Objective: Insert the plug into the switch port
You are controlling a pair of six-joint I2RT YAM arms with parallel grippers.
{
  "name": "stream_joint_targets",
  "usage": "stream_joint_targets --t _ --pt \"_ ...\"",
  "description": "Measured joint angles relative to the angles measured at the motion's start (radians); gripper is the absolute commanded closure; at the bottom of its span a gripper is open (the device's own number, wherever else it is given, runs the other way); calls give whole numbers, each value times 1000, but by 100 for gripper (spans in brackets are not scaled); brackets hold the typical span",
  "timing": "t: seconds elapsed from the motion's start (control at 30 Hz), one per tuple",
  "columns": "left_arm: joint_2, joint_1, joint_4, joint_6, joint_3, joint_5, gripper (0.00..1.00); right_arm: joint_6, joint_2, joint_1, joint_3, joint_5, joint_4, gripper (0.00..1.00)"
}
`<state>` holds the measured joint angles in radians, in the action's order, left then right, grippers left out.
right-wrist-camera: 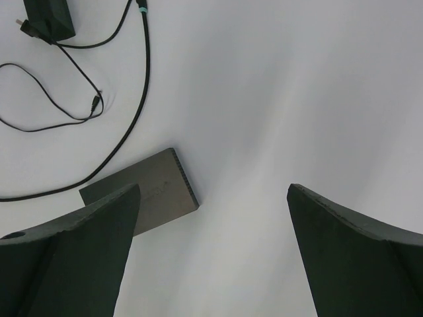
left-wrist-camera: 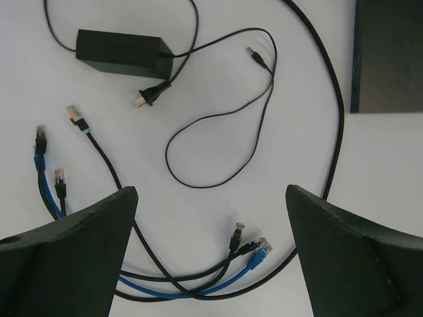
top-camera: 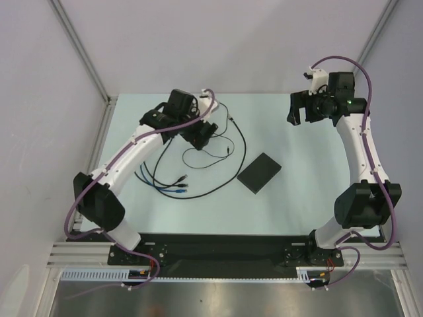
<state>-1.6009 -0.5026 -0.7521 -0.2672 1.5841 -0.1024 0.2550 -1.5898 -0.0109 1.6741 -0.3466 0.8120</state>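
The switch, a flat matte-black box, lies on the table right of centre; it also shows in the left wrist view's top right corner and in the right wrist view. Several network cables end in plugs below my left gripper: a black plug and a blue plug lie between its fingers, well beneath them. That gripper hovers open over the cable tangle, holding nothing. My right gripper hangs open and empty high at the back right, apart from the switch.
A chunky black power adapter lies beyond the cables, and its thin lead ends in a small barrel plug. More network plugs lie at the left. A thick black cable curves from the tangle toward the switch. Walls enclose the table.
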Motion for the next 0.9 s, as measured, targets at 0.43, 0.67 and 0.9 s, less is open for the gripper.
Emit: stream_joint_targets --t 0.43,0.67,0.9 --pt "-263 -269 -78 -257 6 -18 20 0 1 -13 -8 1 7 0" --pt "-350 -292 -72 -266 4 -34 22 0 1 -22 -8 2 8 0" --pt "-384 -296 40 -238 -50 -32 26 0 5 -33 -24 7 21 0"
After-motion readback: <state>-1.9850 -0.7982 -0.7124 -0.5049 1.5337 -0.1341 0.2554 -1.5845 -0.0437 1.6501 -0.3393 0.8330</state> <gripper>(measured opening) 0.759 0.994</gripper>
